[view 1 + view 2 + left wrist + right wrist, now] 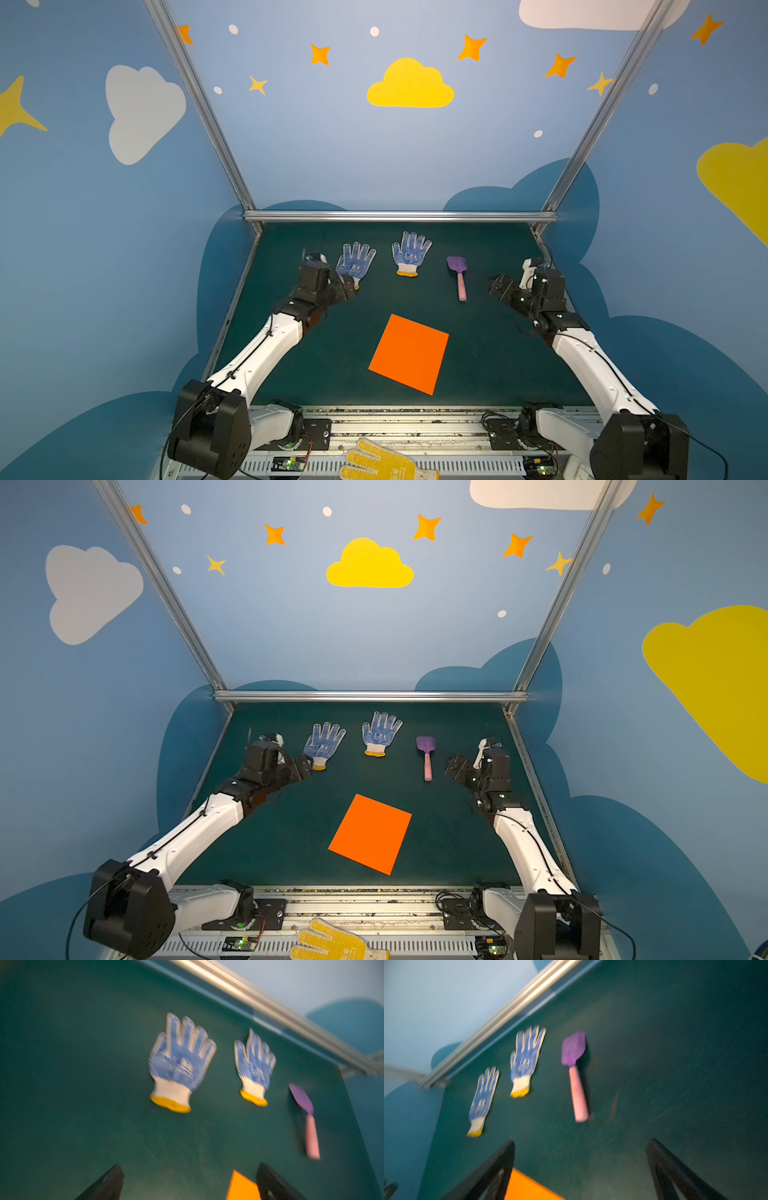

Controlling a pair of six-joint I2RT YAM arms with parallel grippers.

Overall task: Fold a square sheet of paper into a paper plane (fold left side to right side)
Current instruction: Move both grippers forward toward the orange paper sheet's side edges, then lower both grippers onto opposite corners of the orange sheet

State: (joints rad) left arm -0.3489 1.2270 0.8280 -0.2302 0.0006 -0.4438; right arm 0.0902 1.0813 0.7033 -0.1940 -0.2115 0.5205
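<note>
Paper: square sheet of paper [409, 354] lies flat and unfolded on the green tabletop [498, 374], toward the front, turned askew, between the two arms and apart from both.
Left jaws: spread wide, holding nothing, near the cuff of a blue-dotted glove [355, 264].
Right jaws: spread wide, holding nothing, beside the toy shovel [458, 276].
Pickup risk: the thin sheet lies flush with the tabletop, so the jaws may skid over its edge or push it along instead of lifting it.
Fold risk: the skewed sheet likely yields a crooked crease unless left edge meets right edge squarely.
Clutter risk: the left arm could drag the glove as it swings in.
</note>
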